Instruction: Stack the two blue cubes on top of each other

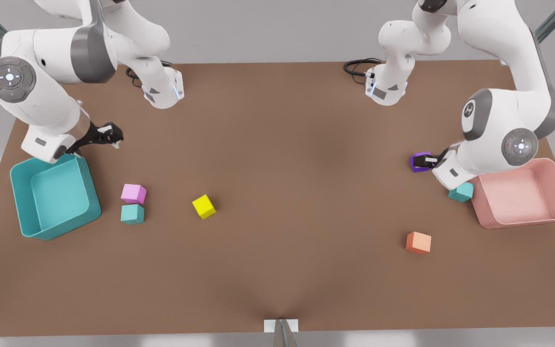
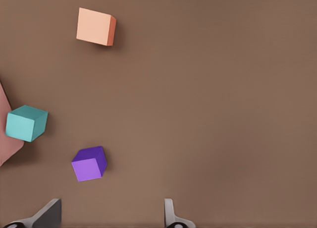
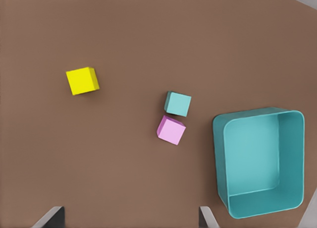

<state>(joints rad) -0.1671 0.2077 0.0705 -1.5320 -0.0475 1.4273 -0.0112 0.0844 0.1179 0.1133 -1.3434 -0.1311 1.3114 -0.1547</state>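
One blue cube [image 1: 132,214] lies on the table at the front view's left, just in front of a pink cube [image 1: 133,193]; it also shows in the right wrist view [image 3: 178,103]. The other blue cube [image 1: 461,192] rests against the pink bin [image 1: 523,219] at the front view's right, partly behind the arm there, and shows in the left wrist view [image 2: 26,123]. My left gripper [image 1: 430,159] [image 2: 111,210] hovers open by the purple cube [image 2: 89,163], holding nothing. My right gripper [image 1: 112,136] [image 3: 129,215] hangs open and empty behind the teal bin [image 1: 22,202].
A yellow cube [image 1: 204,206] lies left of the middle and an orange cube [image 1: 418,242] lies toward the front right. The teal bin [image 3: 292,188] and the pink bin stand at the table's two sides. Cables lie near both arm bases at the back.
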